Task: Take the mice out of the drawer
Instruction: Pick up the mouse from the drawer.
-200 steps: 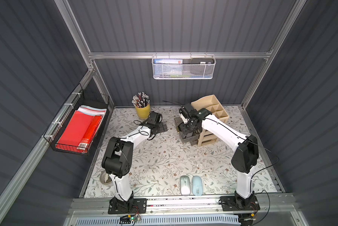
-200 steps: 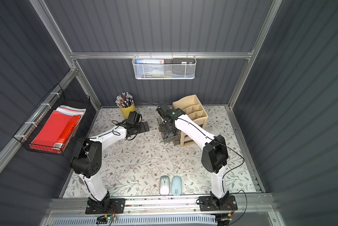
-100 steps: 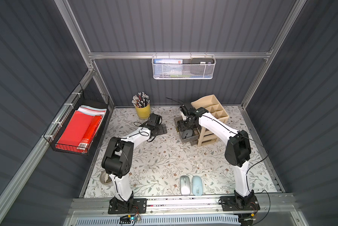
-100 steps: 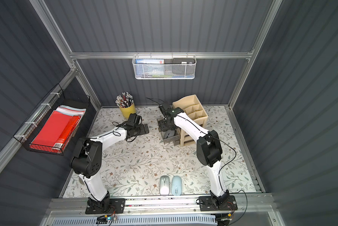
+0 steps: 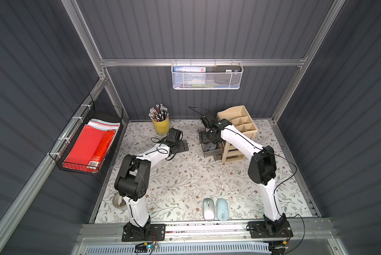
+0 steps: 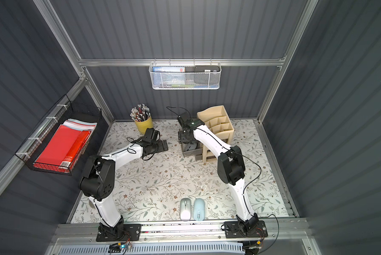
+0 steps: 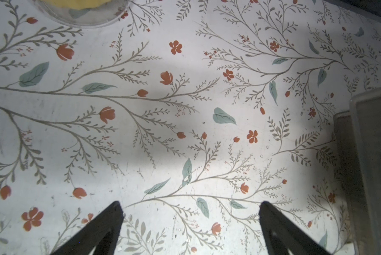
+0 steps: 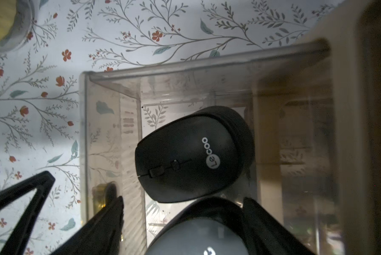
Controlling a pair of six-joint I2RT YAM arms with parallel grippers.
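Note:
A silver-white mouse (image 5: 208, 209) and a pale blue mouse (image 5: 222, 209) lie side by side near the table's front edge, in both top views. The clear drawer (image 8: 185, 66) is pulled out of the beige organiser (image 5: 240, 123). Two dark mice lie in it: a black one with a white logo (image 8: 191, 154) and a dark grey one (image 8: 198, 238). My right gripper (image 8: 183, 199) hangs open over the drawer, its fingers on either side of the grey mouse. One finger is over the drawer's front wall. My left gripper (image 7: 189, 205) is open over bare table, holding nothing.
A yellow cup of pencils (image 5: 161, 125) stands at the back, close to my left gripper (image 5: 182, 145). A wire basket (image 5: 207, 76) hangs on the back wall. A black rack with red folders (image 5: 90, 145) hangs at the left. A tape roll (image 5: 118, 201) lies by the left arm's base.
My right gripper's jaws have spread wider over the drawer, and that arm's elbow has swung left and back. The left arm has not moved.

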